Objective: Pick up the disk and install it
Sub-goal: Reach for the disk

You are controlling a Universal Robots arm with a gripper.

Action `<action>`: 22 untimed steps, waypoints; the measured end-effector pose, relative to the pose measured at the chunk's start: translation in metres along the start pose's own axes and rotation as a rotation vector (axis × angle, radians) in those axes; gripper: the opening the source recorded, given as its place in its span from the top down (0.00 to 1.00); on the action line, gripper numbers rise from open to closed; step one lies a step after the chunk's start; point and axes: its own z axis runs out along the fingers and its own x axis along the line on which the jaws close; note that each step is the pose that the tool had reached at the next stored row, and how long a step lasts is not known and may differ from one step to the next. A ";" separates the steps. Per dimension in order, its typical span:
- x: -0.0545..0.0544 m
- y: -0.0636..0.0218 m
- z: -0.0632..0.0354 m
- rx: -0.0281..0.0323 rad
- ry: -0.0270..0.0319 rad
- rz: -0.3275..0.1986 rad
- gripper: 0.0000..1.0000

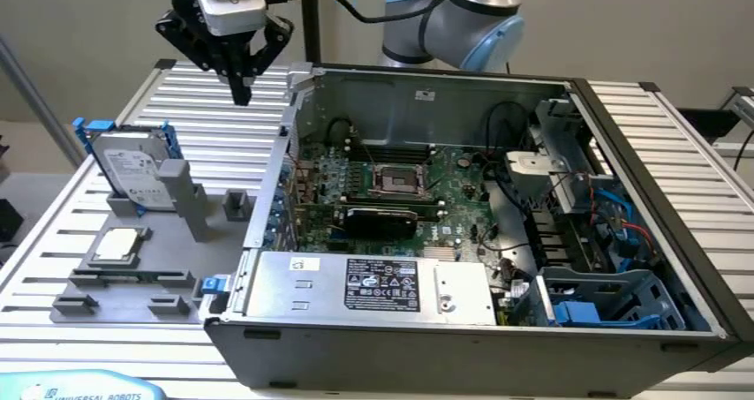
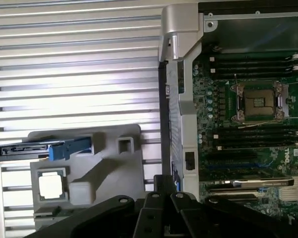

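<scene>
The disk (image 1: 133, 172) stands on its edge in a grey fixture (image 1: 141, 267) on the slatted table, at the exterior view's left. It is silver-grey with a white label and a bright blue carrier. In the wrist view the disk (image 2: 39, 150) appears edge-on as a blue and grey strip. My gripper (image 1: 242, 91) hangs high above the table, behind the disk and beside the case's corner. Its fingers are shut together, point down and hold nothing. The gripper's black linkage (image 2: 163, 198) also appears in the wrist view.
An open computer case (image 1: 659, 179) lies to the exterior view's right, with its motherboard (image 1: 389, 184) exposed. A grey power supply (image 1: 371, 285) sits at its front and a blue drive cage (image 1: 613, 298) at its front right. A small square chip (image 1: 118, 244) rests on the fixture.
</scene>
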 end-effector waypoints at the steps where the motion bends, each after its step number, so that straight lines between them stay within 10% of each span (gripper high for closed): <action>1: 0.005 -0.0001 0.0000 0.0001 0.0013 0.000 0.89; 22: 0.101 0.0041 0.0053 0.0015 0.0197 0.001 0.89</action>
